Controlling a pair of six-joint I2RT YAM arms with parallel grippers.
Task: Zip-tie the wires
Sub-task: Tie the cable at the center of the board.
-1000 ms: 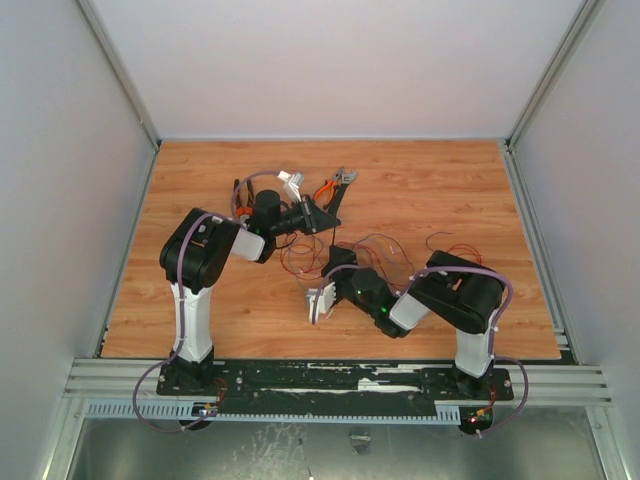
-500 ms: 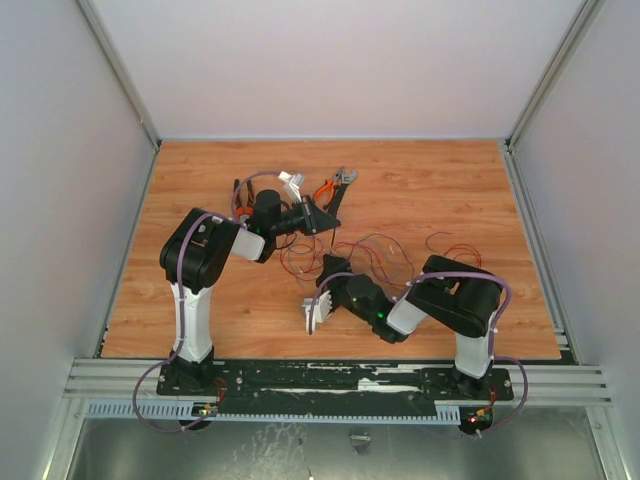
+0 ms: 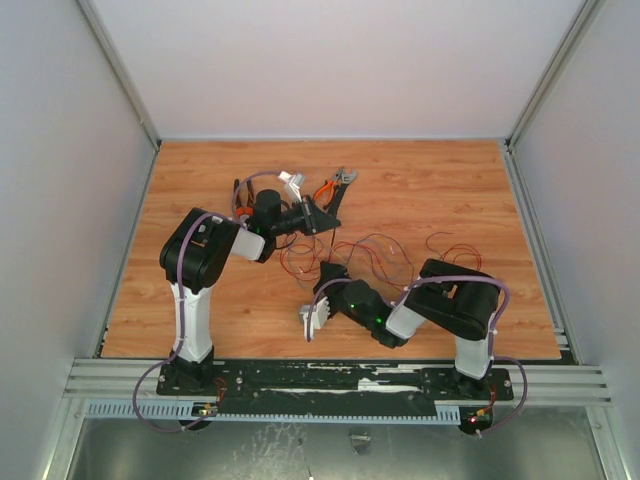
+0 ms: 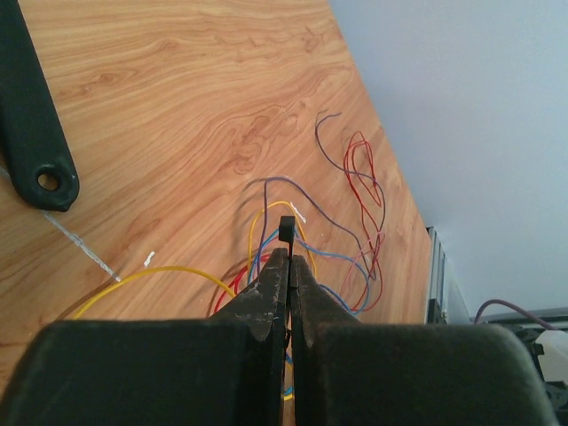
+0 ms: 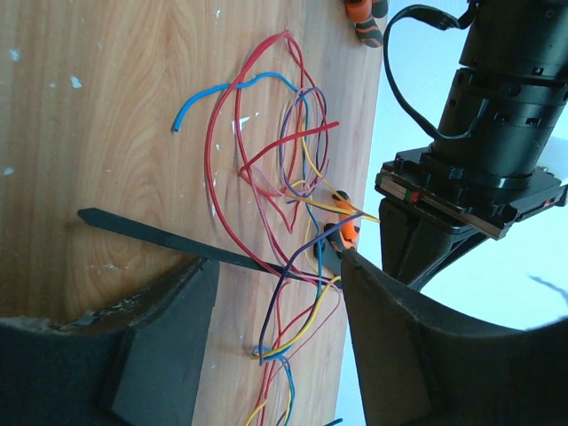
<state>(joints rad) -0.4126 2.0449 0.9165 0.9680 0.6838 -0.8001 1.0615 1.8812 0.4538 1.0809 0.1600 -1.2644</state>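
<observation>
The wires point(image 3: 372, 252) lie in a loose tangle of red, yellow, blue and purple loops at mid-table. They also show in the left wrist view point(image 4: 359, 182) and the right wrist view point(image 5: 253, 133). My left gripper point(image 3: 317, 222) point(image 4: 287, 256) is shut on the zip tie point(image 4: 287, 229), whose square head sticks out past the tips. In the right wrist view the zip tie point(image 5: 169, 240) is a black strip that runs under the wire loops. My right gripper point(image 3: 330, 277) point(image 5: 275, 266) is open, with its jaws on either side of the strip and wires, low over the table.
Orange-handled pliers point(image 3: 327, 187) lie behind the left gripper. More orange-handled tools point(image 3: 241, 203) lie to its left. A black flat bar with a hole in its end point(image 4: 34, 133) lies on the wood. Loose wire loops point(image 3: 450, 250) reach towards the right.
My right arm has drawn back towards the near edge and slightly left, and its wrist now sits lower in the top view. The left arm has not moved.
</observation>
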